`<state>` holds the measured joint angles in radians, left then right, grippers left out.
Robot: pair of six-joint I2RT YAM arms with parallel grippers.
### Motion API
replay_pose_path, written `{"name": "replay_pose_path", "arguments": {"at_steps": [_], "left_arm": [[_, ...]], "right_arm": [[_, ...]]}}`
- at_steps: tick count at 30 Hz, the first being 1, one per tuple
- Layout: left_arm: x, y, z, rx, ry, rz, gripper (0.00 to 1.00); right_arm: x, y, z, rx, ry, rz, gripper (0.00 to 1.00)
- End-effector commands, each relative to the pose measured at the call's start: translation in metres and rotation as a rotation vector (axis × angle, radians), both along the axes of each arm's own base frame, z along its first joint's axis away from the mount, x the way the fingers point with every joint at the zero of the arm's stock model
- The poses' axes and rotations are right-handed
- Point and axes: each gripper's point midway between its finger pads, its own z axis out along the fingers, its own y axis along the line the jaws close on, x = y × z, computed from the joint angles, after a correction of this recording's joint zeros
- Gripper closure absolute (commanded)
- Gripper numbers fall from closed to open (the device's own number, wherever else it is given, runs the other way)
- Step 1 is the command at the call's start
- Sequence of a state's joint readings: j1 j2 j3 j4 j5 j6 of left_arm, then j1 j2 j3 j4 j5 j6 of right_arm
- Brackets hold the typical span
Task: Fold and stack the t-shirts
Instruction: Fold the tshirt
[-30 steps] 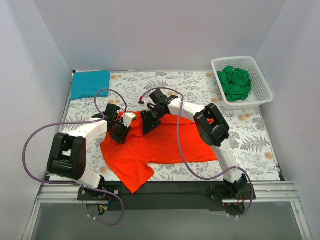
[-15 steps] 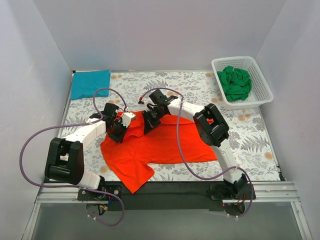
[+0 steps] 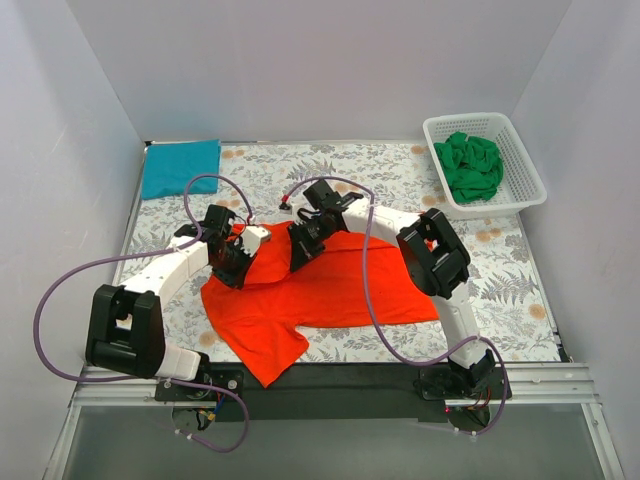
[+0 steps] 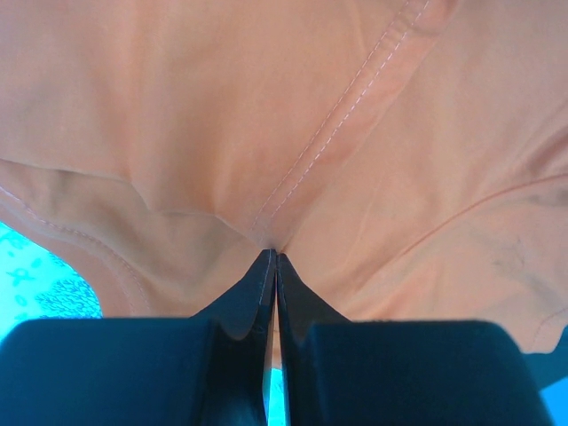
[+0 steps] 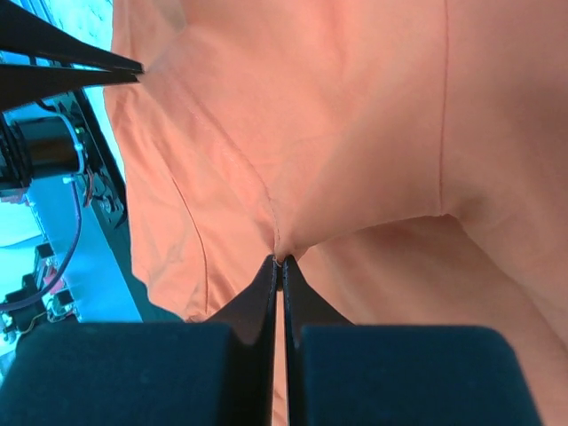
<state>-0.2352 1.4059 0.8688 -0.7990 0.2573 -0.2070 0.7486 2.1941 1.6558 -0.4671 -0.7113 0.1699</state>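
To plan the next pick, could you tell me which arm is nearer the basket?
Right. The right arm, jaws shut on the orange shirt, is left of the basket; the left arm, also gripping it, is farther left.

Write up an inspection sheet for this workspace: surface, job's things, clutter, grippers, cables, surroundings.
Surface: floral grey cloth covering the table.
Job's things: orange-red t-shirt spread near the centre; teal t-shirt folded at the far left corner; green t-shirt crumpled in the basket.
Clutter: white lattice basket at the far right.
Grippers: left gripper and right gripper each shut on a pinch of the orange-red t-shirt.
Cables: left purple cable loops out to the left of its arm; right purple cable crosses the orange-red t-shirt.
Surroundings: plain white walls; nothing else seen.
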Motion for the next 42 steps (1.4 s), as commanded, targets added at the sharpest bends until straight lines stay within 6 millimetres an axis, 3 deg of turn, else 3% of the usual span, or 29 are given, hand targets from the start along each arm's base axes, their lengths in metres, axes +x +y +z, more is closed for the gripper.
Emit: {"name": "replay_pose_path", "arguments": {"at_steps": [1, 6, 7, 9, 10, 12, 13, 15, 17, 18, 20, 25, 30, 32, 37, 38, 42], "left_arm": [[-0.002, -0.006, 0.018, -0.033, -0.026, -0.029, 1.0], [-0.008, -0.003, 0.013, -0.024, -0.004, -0.027, 1.0], [-0.007, -0.003, 0.013, -0.02, -0.002, -0.023, 0.95], [-0.005, -0.005, 0.017, -0.036, -0.002, -0.004, 0.79], [0.004, -0.01, 0.026, -0.065, -0.032, 0.006, 0.7], [0.019, -0.007, 0.043, -0.126, -0.072, 0.06, 0.65], [0.036, -0.011, 0.064, -0.189, -0.116, 0.078, 0.63], [0.062, 0.009, 0.076, -0.235, -0.138, 0.172, 0.62], [0.098, 0.025, 0.096, -0.278, -0.201, 0.257, 0.61], [0.111, 0.036, 0.087, -0.282, -0.178, 0.305, 0.61], [0.141, 0.046, 0.1, -0.308, -0.224, 0.37, 0.63], [0.181, 0.041, 0.081, -0.389, -0.156, 0.459, 0.68], [0.193, 0.042, 0.054, -0.405, -0.107, 0.542, 0.74], [0.195, 0.047, 0.044, -0.389, -0.11, 0.58, 0.75], [0.198, 0.063, 0.05, -0.435, -0.126, 0.641, 0.73], [0.2, 0.072, 0.053, -0.437, -0.13, 0.662, 0.69], [0.192, 0.075, 0.042, -0.456, -0.05, 0.7, 0.57]], "right_arm": [[-0.013, 0.0, 0.018, 0.05, -0.004, 0.04, 0.99], [-0.02, -0.003, 0.012, 0.046, 0.016, 0.054, 0.97], [-0.02, -0.004, 0.01, 0.04, 0.019, 0.053, 0.78], [-0.018, -0.005, 0.014, 0.041, -0.007, 0.059, 0.64], [-0.008, -0.005, 0.023, 0.057, -0.032, 0.055, 0.6], [0.002, -0.013, 0.039, 0.067, -0.072, 0.066, 0.6], [0.016, -0.022, 0.047, 0.074, -0.095, 0.045, 0.58], [0.031, -0.033, 0.075, 0.096, -0.15, 0.024, 0.55], [0.054, -0.057, 0.084, 0.101, -0.239, 0.008, 0.5], [0.061, -0.069, 0.09, 0.075, -0.282, -0.011, 0.49], [0.085, -0.099, 0.086, 0.011, -0.381, -0.035, 0.53], [0.122, -0.182, 0.06, -0.16, -0.4, -0.176, 0.66], [0.145, -0.243, 0.029, -0.298, -0.385, -0.265, 0.74], [0.148, -0.254, 0.019, -0.325, -0.373, -0.276, 0.77], [0.152, -0.278, -0.011, -0.391, -0.329, -0.291, 0.78], [0.152, -0.28, -0.015, -0.401, -0.32, -0.291, 0.79], [0.153, -0.288, -0.03, -0.435, -0.299, -0.292, 0.79]]}}
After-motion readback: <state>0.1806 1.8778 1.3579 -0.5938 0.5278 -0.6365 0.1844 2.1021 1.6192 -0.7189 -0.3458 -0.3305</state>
